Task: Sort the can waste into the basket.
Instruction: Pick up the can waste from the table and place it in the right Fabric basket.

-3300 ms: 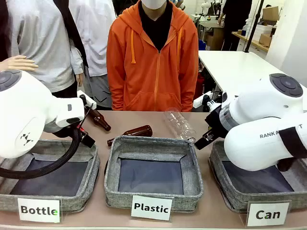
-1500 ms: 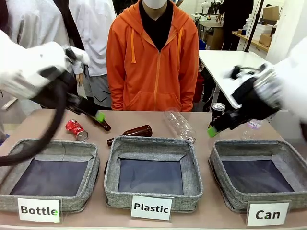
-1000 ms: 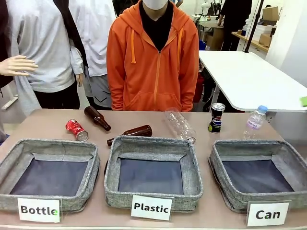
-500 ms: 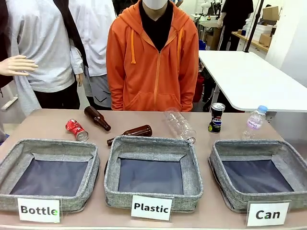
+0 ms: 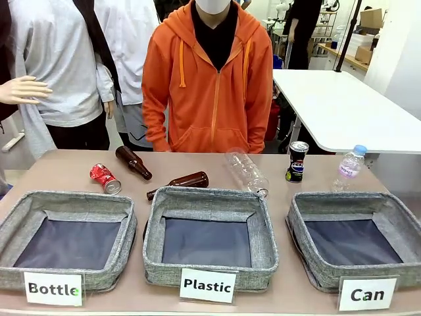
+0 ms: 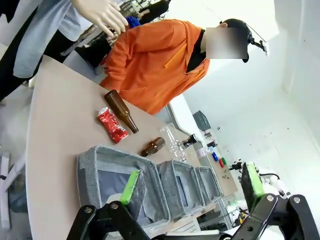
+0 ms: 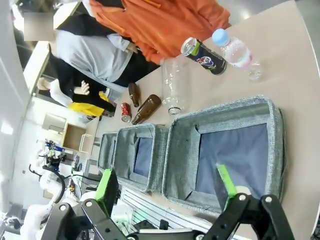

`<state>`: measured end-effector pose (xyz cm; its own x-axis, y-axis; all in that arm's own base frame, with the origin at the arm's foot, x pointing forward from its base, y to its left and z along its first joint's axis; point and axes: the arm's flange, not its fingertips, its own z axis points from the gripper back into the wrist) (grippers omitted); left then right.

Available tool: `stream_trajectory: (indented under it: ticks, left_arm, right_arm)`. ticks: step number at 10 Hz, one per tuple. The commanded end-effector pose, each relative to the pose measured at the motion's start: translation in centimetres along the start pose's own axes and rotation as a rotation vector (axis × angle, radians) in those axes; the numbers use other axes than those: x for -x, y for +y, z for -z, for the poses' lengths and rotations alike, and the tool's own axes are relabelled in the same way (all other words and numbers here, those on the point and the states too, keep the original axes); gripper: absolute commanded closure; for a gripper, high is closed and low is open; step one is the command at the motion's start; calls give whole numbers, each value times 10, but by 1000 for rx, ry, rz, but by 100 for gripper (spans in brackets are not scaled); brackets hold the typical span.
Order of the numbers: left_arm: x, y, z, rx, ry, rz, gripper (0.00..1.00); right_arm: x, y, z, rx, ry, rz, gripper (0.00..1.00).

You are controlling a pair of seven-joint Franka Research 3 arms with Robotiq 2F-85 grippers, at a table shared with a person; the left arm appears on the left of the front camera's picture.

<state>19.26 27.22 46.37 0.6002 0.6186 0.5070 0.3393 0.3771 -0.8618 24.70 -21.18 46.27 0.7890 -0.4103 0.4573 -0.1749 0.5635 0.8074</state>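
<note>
The dark Pepsi can stands upright on the table just behind the grey "Can" basket. At the far left lies the crushed red can, behind the "Bottle" basket. High over the table's left end, my left gripper hangs open and holds nothing; the red can lies well ahead of it. My right gripper is open and bare too, high above the Can basket, with the Pepsi can beyond that basket.
Two brown glass bottles and a clear plastic bottle lie behind the middle "Plastic" basket. A small water bottle stands right of the Pepsi can. A person in an orange hoodie stands at the far edge.
Both arms, which earlier hung over the baskets, have swung up and away. The cans and bottles have stayed put. The person has shifted slightly to the left.
</note>
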Motion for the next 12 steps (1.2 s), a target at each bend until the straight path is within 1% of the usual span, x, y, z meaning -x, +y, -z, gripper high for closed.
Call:
stream_trajectory:
  ticks: [1, 2, 3, 4, 5, 7, 8, 9, 10, 11, 12]
  left_arm:
    - [1, 1, -6, 2, -9, 20, 0]
    - [1, 1, -6, 2, -9, 20, 0]
    - [1, 1, -6, 2, -9, 20, 0]
    - [1, 1, -6, 2, -9, 20, 0]
    - [1, 1, -6, 2, -9, 20, 0]
    - [1, 1, -6, 2, -9, 20, 0]
    - [1, 1, -6, 2, -9, 20, 0]
    - [1, 1, -6, 2, -9, 20, 0]
    - [1, 1, -6, 2, -9, 20, 0]
    - [1, 1, -6, 2, -9, 20, 0]
    - [1, 1, -6, 2, -9, 20, 0]
  right_arm:
    - [-1, -3, -4, -16, -17, -25, 0]
    - [0, 0, 0, 0, 0, 0, 0]
    - [5, 22, 12, 139, 2, -245, 0]
    - [3, 52, 32, 307, 13, -369, 0]
    - [0, 90, 63, 429, 55, -537, 0]
    - [4, 146, 127, 558, 109, -797, 0]
    - [8, 163, 156, 562, 166, -897, 0]
    - [13, 177, 191, 576, 276, -978, 0]
    - [19, 187, 225, 605, 341, -1005, 0]
    - [30, 188, 249, 639, 415, -1027, 0]
    - [33, 188, 256, 660, 430, -992, 0]
